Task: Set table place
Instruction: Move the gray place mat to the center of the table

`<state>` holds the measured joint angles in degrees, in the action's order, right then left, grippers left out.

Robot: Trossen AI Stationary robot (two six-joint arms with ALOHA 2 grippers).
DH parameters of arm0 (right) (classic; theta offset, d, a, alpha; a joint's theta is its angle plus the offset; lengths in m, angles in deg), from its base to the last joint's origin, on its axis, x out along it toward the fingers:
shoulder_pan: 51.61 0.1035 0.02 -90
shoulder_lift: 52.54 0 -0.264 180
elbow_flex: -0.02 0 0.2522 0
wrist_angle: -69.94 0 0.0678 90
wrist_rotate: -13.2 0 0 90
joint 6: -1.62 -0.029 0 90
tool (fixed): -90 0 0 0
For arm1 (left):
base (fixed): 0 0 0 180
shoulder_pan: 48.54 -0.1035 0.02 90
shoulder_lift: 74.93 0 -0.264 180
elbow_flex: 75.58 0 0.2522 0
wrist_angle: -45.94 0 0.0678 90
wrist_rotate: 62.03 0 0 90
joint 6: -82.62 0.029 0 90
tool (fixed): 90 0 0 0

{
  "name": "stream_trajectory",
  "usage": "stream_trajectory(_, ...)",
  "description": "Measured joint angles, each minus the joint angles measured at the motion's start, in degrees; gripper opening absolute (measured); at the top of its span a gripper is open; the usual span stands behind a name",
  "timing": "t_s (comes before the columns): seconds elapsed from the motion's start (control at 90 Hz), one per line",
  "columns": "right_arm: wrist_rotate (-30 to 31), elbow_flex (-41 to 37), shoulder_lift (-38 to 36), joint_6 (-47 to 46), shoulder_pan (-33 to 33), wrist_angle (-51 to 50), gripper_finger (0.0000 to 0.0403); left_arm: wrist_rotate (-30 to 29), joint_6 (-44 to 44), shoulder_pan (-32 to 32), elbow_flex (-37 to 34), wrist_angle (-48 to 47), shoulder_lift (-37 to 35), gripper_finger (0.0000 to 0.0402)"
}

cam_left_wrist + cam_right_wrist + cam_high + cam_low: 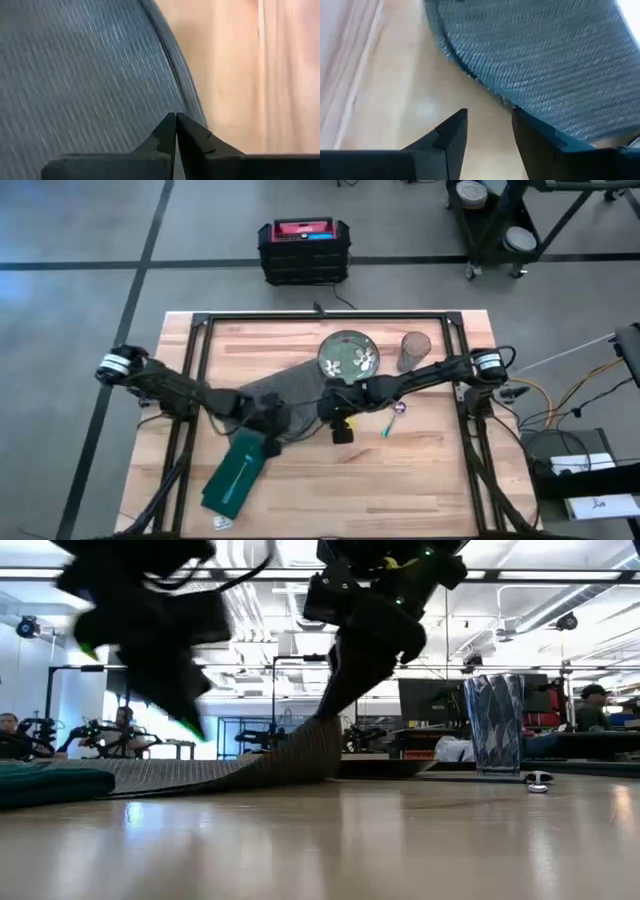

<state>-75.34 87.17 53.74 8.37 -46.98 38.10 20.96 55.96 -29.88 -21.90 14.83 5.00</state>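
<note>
While the placemat (290, 395) lies rumpled mid-counter (440, 470), partly raised, the left claw (175, 120) is closed above it; the right claw (490, 125) is parted at its edge, gripping nothing.

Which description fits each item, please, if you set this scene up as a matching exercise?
Items:
1. placemat
2. plate
3. glass
4. napkin

Descriptions:
A. dark green, folded
B. one edge curled upward
C. clear, upright, beside the plate
D. round, flower pattern

Pairs: 1-B, 2-D, 3-C, 4-A
</note>
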Motion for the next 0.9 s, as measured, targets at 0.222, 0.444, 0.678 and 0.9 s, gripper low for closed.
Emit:
stream_trajectory(0.222, -0.49, 0.12, 0.54, -1.26, -0.21, -1.33, 0.0138, -1.44, -10.13, 7.32, -2.99, 1.08, 1.14, 0.0000)
stream_trajectory(0.444, -2.75, 5.53, -1.15, -5.68, 0.67, -21.54, 0.0118, -2.39, -11.72, 7.79, -3.67, 0.75, 3.11, 0.0000)
stream_trajectory(0.678, -4.67, 8.21, -2.78, -6.64, 0.63, -23.20, 0.0101, -3.00, -8.92, 7.68, -2.17, 0.19, 1.80, 0.0000)
stream_trajectory(0.9, -4.30, 4.24, 2.03, 1.67, -0.01, 5.85, 0.0087, -3.54, -5.51, 7.84, 0.64, 5.39, 2.36, 0.0000)
